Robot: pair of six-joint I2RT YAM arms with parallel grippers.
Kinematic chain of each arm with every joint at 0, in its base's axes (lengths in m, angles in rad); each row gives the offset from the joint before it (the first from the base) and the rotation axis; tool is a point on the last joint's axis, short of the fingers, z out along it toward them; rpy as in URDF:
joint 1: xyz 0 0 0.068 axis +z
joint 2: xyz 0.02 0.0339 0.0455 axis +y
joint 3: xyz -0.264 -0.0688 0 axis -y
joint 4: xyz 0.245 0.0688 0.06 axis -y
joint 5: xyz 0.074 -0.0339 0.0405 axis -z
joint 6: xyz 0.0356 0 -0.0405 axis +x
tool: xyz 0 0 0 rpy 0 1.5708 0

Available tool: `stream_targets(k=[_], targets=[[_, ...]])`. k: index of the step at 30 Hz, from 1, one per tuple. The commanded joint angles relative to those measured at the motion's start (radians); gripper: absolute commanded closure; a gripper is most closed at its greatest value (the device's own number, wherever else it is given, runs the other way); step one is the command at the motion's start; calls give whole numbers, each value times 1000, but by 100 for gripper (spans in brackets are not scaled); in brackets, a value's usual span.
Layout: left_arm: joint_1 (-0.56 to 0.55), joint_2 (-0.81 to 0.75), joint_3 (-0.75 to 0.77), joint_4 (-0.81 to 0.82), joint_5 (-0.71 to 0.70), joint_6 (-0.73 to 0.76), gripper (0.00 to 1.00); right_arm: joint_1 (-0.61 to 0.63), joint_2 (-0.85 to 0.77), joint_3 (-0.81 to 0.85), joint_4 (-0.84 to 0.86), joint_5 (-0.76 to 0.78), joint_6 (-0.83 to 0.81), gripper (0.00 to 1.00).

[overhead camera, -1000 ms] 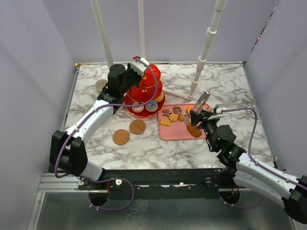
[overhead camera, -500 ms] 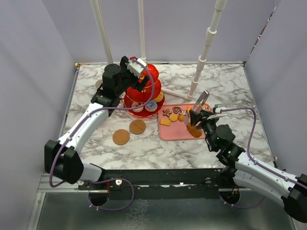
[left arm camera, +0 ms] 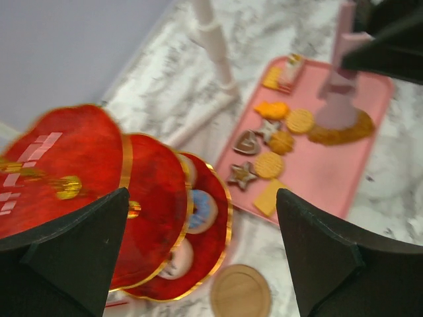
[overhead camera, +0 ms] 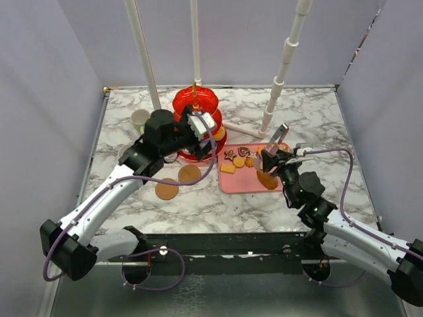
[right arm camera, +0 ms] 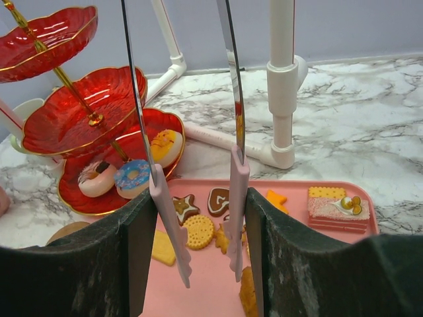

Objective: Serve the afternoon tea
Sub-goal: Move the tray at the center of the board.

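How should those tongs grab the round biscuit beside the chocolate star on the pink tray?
Probably by its rim, from straight above: the round biscuit lies flat on the pink tray, so only opposite edges give a hold. The tongs hang nearly over it, tips apart; other biscuits crowd it closely.

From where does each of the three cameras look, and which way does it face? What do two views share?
Top external: above and behind the arms, looking down on the marble table; both arms show, bases at the bottom.
Left wrist: on the left arm, looking down at the red stand and pink tray; its open fingers frame the view.
Right wrist: low over the tray, facing the stand; its fingers hold tongs.
Shared: both wrist views show stand and tray.
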Motion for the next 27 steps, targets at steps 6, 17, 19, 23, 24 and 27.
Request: stream_targets(k=[6, 17, 19, 23, 24, 27], targets=[[-259, 240, -96, -158, -99, 11, 11, 4, -18, 25, 38, 48, -44, 46], [-287, 495, -56, -91, -175, -86, 25, 2, -95, 3, 10, 76, -80, 46], [-290, 531, -54, -73, -203, -100, 28, 2, -114, 1, -4, 81, -87, 46], [-291, 595, -53, -39, -257, -109, 36, 2, -157, 1, -27, 96, -101, 46], [-290, 610, -49, -35, -258, -108, 37, 2, -165, 2, -32, 99, -102, 46], [-298, 655, -35, -32, -251, -97, 37, 2, -188, 0, -44, 109, -97, 46]])
